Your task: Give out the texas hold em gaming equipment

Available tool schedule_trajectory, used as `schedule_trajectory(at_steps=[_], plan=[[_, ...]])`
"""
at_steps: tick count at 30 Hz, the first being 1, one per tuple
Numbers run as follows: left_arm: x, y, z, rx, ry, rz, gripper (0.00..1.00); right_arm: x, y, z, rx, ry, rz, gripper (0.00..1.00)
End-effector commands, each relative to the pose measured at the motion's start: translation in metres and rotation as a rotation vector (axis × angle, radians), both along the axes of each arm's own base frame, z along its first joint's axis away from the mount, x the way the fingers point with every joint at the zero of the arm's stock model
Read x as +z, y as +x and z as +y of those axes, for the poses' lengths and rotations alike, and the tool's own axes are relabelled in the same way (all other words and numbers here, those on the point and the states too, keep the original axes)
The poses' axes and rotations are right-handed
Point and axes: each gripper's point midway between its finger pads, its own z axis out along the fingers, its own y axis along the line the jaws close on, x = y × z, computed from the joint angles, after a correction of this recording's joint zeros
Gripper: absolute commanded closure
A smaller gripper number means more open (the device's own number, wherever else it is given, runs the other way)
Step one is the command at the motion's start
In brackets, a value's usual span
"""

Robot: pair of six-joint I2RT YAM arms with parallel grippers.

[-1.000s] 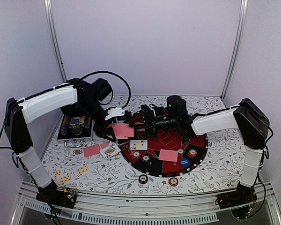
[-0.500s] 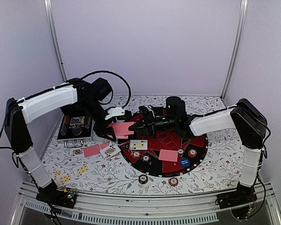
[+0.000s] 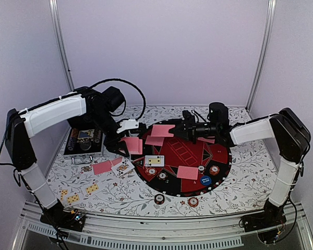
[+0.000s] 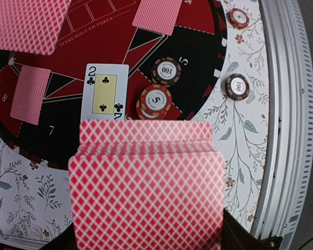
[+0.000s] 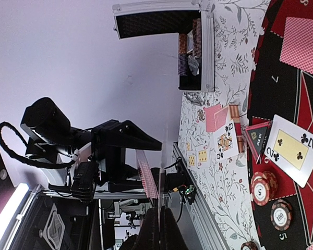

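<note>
My left gripper [image 3: 124,147] is shut on a deck of pink-red-backed cards [image 3: 133,145] over the mat's left edge; the deck fills the lower middle of the left wrist view [image 4: 146,187]. My right gripper [image 3: 177,130] is shut on one pink-backed card [image 3: 161,130], held above the mat to the right of the deck. In the right wrist view the fingers [image 5: 159,229] pinch that card edge-on. On the mat lie a face-up two of clubs [image 3: 154,160], face-down cards [image 3: 187,172] [image 3: 154,140], chips [image 3: 152,171] [image 3: 214,170] and a blue button disc [image 3: 206,181].
The round black-and-red mat [image 3: 198,151] lies at table centre. A silver case [image 3: 83,140] stands at the left. A pink card [image 3: 101,167] and face-up cards [image 3: 122,167] [image 3: 92,188] lie left of the mat. Two chips [image 3: 159,198] [image 3: 193,201] sit near the front edge.
My right gripper reached to the deck, closed on one card and pulled back to the right with it. The left arm has held still.
</note>
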Motion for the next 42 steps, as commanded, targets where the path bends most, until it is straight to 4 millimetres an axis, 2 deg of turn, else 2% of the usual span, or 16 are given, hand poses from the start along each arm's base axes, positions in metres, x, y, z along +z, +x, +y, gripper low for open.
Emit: schedule_trajectory(at_steps=[1, 2, 4, 9, 11, 14, 15, 22, 27, 32, 35, 38, 42], plan=[[0.006, 0.001, 0.001, 0.007, -0.009, -0.003, 0.66, -0.004, 0.012, -0.005, 0.001, -0.029, -0.030, 1.00], [0.005, 0.001, 0.001, 0.006, -0.009, 0.000, 0.66, -0.004, 0.017, -0.003, 0.000, -0.034, -0.042, 1.00], [0.005, 0.000, 0.001, 0.007, -0.009, 0.002, 0.66, -0.019, 0.032, 0.002, -0.009, -0.064, -0.030, 1.00], [0.005, 0.000, 0.003, 0.011, -0.010, 0.004, 0.66, -0.040, 0.069, 0.020, -0.029, -0.102, -0.034, 1.00], [0.006, 0.000, 0.003, 0.013, -0.013, 0.002, 0.66, -0.059, 0.083, 0.027, -0.041, -0.134, -0.019, 1.00], [0.006, -0.001, 0.003, 0.014, -0.018, 0.006, 0.66, -0.074, 0.098, 0.036, -0.057, -0.163, -0.020, 1.00], [0.007, -0.002, 0.003, 0.013, -0.020, 0.007, 0.66, -0.086, 0.103, 0.037, -0.066, -0.186, -0.016, 1.00], [0.003, -0.005, 0.005, 0.018, -0.019, 0.017, 0.66, -0.130, 0.125, 0.055, -0.096, -0.244, -0.007, 1.00], [0.004, -0.005, 0.005, 0.020, -0.020, 0.016, 0.66, -0.153, 0.137, 0.061, -0.126, -0.282, -0.011, 0.98], [0.003, -0.005, 0.004, 0.019, -0.023, 0.022, 0.66, -0.163, 0.147, 0.062, -0.148, -0.310, -0.030, 0.91], [0.002, -0.006, 0.005, 0.021, -0.020, 0.022, 0.66, -0.165, 0.150, 0.063, -0.149, -0.319, -0.046, 0.75], [0.002, -0.006, 0.005, 0.022, -0.021, 0.022, 0.66, -0.156, 0.151, 0.062, -0.149, -0.321, -0.082, 0.62], [0.003, -0.007, 0.005, 0.024, -0.022, 0.022, 0.66, -0.137, 0.149, 0.057, -0.157, -0.340, -0.131, 0.52]])
